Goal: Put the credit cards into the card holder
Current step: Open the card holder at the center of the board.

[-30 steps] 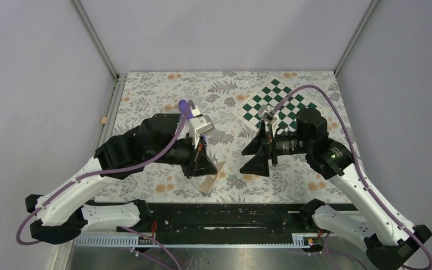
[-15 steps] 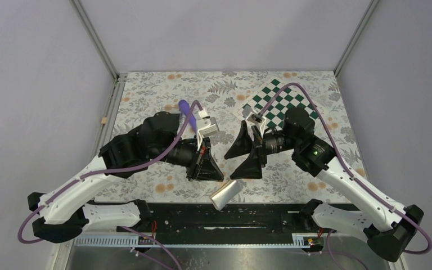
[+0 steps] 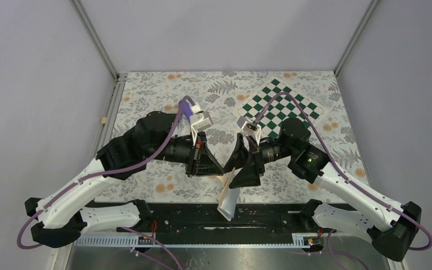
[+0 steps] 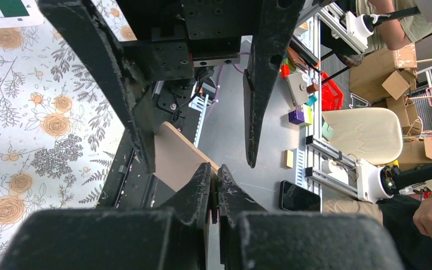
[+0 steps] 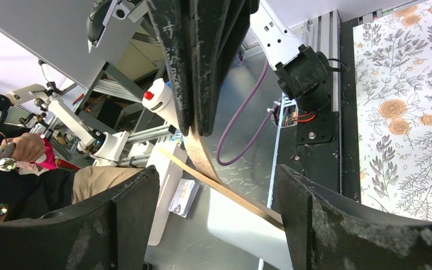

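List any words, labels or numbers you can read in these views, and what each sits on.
Nothing can be read for certain in any view.
Chessboard mat: a tiny mark on its white border in the left wrist view, too small to read.
Small white packet off the table: print blurred.
Card holder: no print shows.

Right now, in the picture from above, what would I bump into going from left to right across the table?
block → left pincer → right pincer. The card holder hangs right where the two pincers meet, and the chessboard lies farther back in line with the right pincer, so I left those two out.
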`<state>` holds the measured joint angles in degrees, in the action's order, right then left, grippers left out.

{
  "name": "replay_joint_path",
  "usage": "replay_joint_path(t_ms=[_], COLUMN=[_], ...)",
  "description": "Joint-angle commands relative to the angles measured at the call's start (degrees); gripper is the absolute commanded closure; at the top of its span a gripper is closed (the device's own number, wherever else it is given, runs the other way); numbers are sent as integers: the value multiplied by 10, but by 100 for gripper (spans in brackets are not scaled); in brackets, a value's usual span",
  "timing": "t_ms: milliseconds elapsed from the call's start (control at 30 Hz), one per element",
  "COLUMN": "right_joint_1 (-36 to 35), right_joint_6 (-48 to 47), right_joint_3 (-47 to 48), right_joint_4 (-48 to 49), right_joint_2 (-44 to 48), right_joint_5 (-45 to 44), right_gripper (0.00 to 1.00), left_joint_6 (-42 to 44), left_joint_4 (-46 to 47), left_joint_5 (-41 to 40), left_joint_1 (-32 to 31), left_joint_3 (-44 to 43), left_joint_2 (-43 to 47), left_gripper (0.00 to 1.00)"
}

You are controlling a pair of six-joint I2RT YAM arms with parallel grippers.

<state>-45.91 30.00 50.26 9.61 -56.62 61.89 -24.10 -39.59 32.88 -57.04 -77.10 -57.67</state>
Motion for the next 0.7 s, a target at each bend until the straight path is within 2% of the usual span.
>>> replay_joint_path(t_ms=[0,233,667], right_joint_1=[-13,-17,-20], right_joint_6=[2,-8,-63], right_joint_3=[4,-6,19], right_joint_4=[-3,-44,-154], right_joint_2=[18,39,49], right_joint_5=[-7,-10,-54], right_gripper=[21,35,36], left_joint_6=[-14,-17,-31], left_joint_4=[53,46,60], left_joint_5=[5,-2,-6], left_joint_1=[9,23,28], left_joint_3=[4,16,25], left_joint_2=[20,29,28], left_gripper=[100,100,100])
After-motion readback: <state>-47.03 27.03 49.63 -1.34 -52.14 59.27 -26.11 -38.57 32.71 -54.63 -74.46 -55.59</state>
